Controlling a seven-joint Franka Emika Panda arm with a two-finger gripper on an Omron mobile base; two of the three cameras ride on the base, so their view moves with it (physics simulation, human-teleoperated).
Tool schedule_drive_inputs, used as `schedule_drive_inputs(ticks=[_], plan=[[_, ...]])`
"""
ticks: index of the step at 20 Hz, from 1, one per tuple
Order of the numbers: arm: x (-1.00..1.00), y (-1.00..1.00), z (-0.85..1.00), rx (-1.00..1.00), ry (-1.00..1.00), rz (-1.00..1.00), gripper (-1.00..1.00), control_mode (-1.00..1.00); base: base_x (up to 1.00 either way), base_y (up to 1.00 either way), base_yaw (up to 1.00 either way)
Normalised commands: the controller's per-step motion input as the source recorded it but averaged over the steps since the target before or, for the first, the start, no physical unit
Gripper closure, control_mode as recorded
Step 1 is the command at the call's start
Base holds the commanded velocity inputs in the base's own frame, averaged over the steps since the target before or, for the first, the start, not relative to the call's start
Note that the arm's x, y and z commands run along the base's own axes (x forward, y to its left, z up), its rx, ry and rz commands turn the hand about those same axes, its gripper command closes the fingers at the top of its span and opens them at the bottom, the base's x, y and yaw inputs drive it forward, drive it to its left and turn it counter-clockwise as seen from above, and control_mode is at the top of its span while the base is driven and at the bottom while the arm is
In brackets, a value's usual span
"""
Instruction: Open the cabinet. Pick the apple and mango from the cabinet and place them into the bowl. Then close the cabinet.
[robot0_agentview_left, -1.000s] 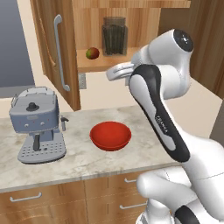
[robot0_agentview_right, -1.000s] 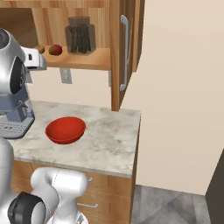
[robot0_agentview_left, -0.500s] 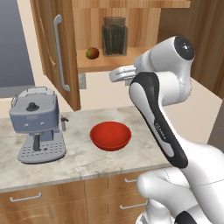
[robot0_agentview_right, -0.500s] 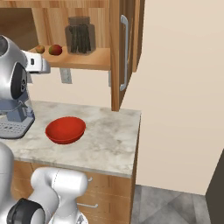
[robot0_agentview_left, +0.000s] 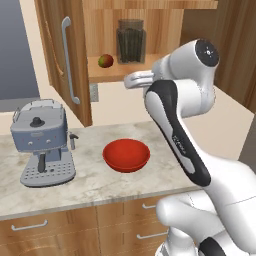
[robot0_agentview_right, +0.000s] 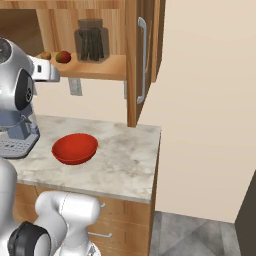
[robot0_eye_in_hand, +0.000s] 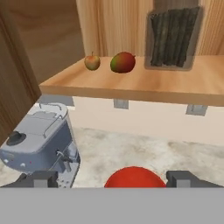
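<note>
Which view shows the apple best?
The hand view: the apple sits unobstructed beside the mango on the cabinet shelf. In the right base view it is small, half hidden by the arm.

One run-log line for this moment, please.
cabinet: open | apple, mango: on shelf | bowl: empty on counter | pincer: open, empty, facing shelf

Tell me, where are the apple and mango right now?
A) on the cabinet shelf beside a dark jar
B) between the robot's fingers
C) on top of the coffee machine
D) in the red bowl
A: the apple and mango sit side by side on the open cabinet shelf, left of the jar; the bowl holds nothing.
</note>
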Motion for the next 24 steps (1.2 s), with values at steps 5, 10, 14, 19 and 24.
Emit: schedule_drive_inputs(ticks=[5, 10, 14, 19, 24], plan=[[0.03, 0.00, 0.24, 0.00, 0.01, -0.12, -1.00, -1.00, 0.00, 0.00, 0.00], [0.13, 0.00, 0.18, 0.00, 0.00, -0.08, -1.00, -1.00, 0.00, 0.00, 0.00], [0.29, 0.01, 0.05, 0.00, 0.00, -0.03, -1.00, -1.00, 0.00, 0.00, 0.00], [0.26, 0.09, 0.00, 0.00, -0.07, 0.00, -1.00, -1.00, 0.00, 0.00, 0.00], [0.28, 0.17, 0.00, 0.00, -0.08, 0.00, -1.00, -1.00, 0.00, 0.00, 0.00]])
